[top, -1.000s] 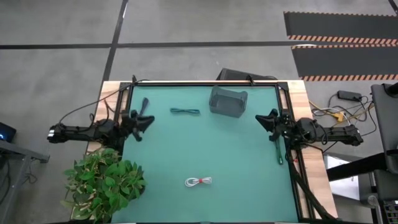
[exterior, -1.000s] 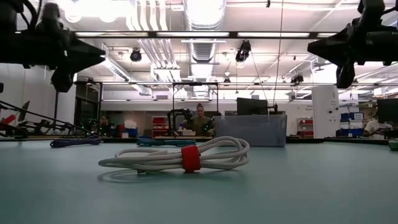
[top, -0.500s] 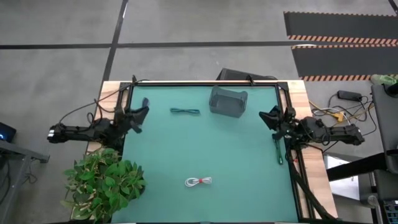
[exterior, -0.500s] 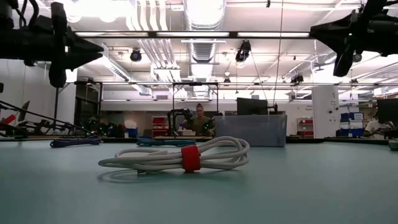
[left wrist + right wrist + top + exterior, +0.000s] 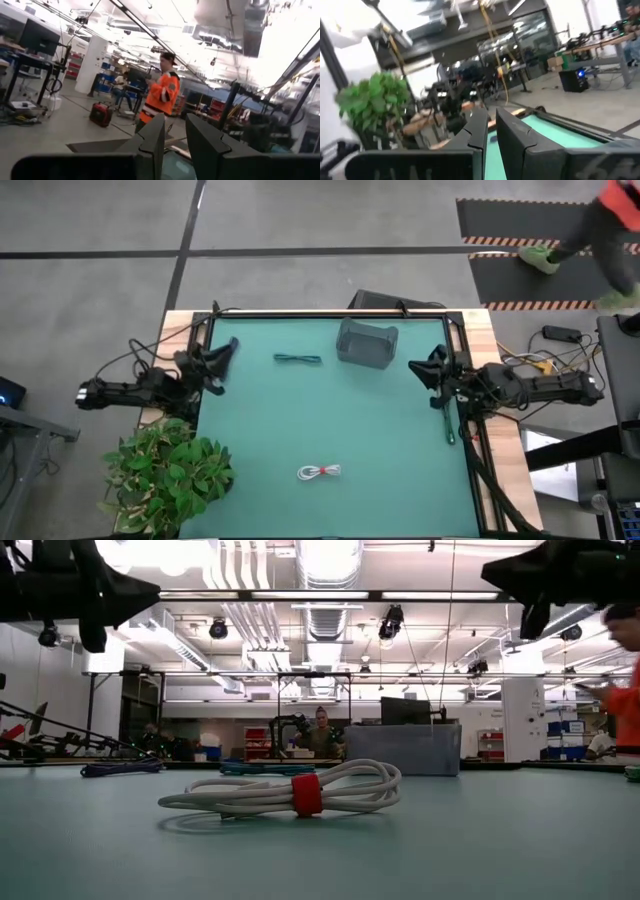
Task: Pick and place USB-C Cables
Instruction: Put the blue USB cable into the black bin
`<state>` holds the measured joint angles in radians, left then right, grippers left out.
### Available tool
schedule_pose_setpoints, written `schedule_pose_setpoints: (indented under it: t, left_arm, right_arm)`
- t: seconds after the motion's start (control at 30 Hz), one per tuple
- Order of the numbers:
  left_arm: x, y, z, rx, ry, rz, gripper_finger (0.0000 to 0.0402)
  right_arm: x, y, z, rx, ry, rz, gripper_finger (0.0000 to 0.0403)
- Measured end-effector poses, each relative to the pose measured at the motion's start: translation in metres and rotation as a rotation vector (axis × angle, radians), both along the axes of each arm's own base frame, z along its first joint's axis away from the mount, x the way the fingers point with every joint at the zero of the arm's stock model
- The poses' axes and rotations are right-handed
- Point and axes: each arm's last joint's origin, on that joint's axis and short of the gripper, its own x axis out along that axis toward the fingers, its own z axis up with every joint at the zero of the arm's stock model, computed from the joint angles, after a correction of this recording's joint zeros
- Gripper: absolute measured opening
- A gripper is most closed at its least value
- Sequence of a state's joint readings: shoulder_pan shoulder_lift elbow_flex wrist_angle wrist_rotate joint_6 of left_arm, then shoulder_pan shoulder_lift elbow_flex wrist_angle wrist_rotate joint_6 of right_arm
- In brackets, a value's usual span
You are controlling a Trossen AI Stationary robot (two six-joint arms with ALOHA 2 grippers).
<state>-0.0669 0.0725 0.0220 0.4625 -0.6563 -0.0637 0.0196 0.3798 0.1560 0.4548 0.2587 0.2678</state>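
The white cable bundle with a red band (image 5: 319,472) lies coiled on the green mat near the near edge, and it is large in the low view (image 5: 295,790). The teal-green bundle (image 5: 297,359) lies near the far edge, left of the grey bin (image 5: 366,342). The dark blue bundle (image 5: 120,768) lies at the far left, mostly hidden in the high view under my left gripper (image 5: 226,350). That gripper hovers high above it, part open and empty. My right gripper (image 5: 424,370) hangs high over the mat's right side, shut and also empty.
A potted plant (image 5: 165,475) stands at the near left corner. A green cable bundle lies along the mat's right edge. A person in orange (image 5: 162,97) walks on the floor beyond the table's right side. Open mat lies between the cables.
Both grippers have risen. The left one has drawn back toward the table's left and far edges, and the right one has stayed over the right side. No cable has moved. A person in orange has walked into view beyond the table's right side.
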Motion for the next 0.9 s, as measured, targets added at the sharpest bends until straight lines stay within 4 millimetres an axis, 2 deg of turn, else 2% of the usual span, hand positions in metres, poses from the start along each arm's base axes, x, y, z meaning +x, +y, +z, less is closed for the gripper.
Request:
schedule_pose_setpoints:
  t: [0.17, 0.6, 0.8, 0.9]
  left_arm:
    - [0.001, 0.000, -0.001, 0.022, 0.024, 0.009, 0.0063]
    - [0.000, 0.001, 0.002, 0.007, -0.007, 0.027, 0.0063]
    - [0.000, 0.001, 0.000, 0.004, 0.000, 0.027, 0.0063]
    - [0.000, 0.001, -0.001, 0.004, 0.000, 0.028, 0.0063]
  right_arm:
    - [0.023, 0.000, 0.001, -0.052, 0.131, -0.005, 0.0028]
    - [0.079, 0.002, 0.046, -0.141, 0.289, 0.020, 0.0028]
    - [0.111, 0.003, 0.053, -0.137, 0.444, 0.028, 0.0028]
    - [0.128, 0.003, 0.065, -0.144, 0.480, 0.028, 0.0028]
